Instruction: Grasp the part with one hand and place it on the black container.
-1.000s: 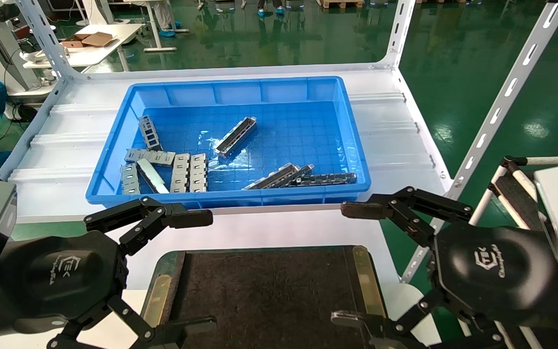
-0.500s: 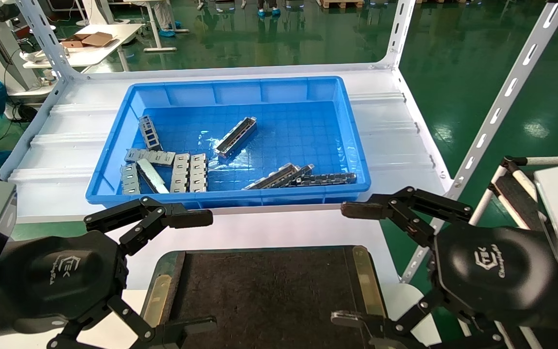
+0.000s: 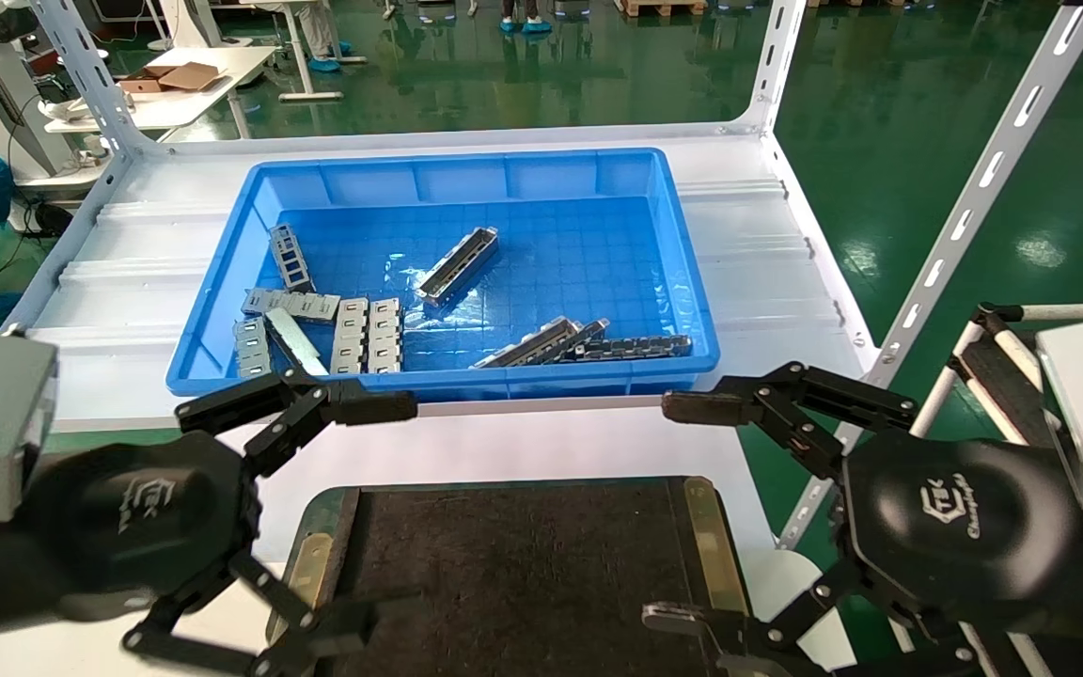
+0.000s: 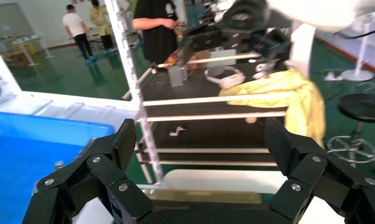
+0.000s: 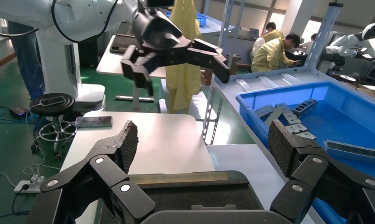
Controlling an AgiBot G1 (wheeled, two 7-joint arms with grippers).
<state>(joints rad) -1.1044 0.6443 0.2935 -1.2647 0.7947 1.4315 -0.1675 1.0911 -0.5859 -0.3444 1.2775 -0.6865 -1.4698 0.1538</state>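
Several silver-grey metal parts lie in the blue bin. One part rests alone mid-bin, and two more lean together at the front right. The black container, with brass strips, lies at the near edge between both arms. My left gripper hangs open over the container's left side and holds nothing. My right gripper is open and empty over its right side. The right wrist view shows the container, the bin and the left gripper across from it.
Flat pale-grey slotted pieces lie at the bin's front left. The bin sits on a white ribbed shelf framed by slotted white uprights. A white table surface lies under the container.
My left gripper has shifted a little forward and to the right, toward the bin's front wall, still open. The right arm and the parts have not moved.
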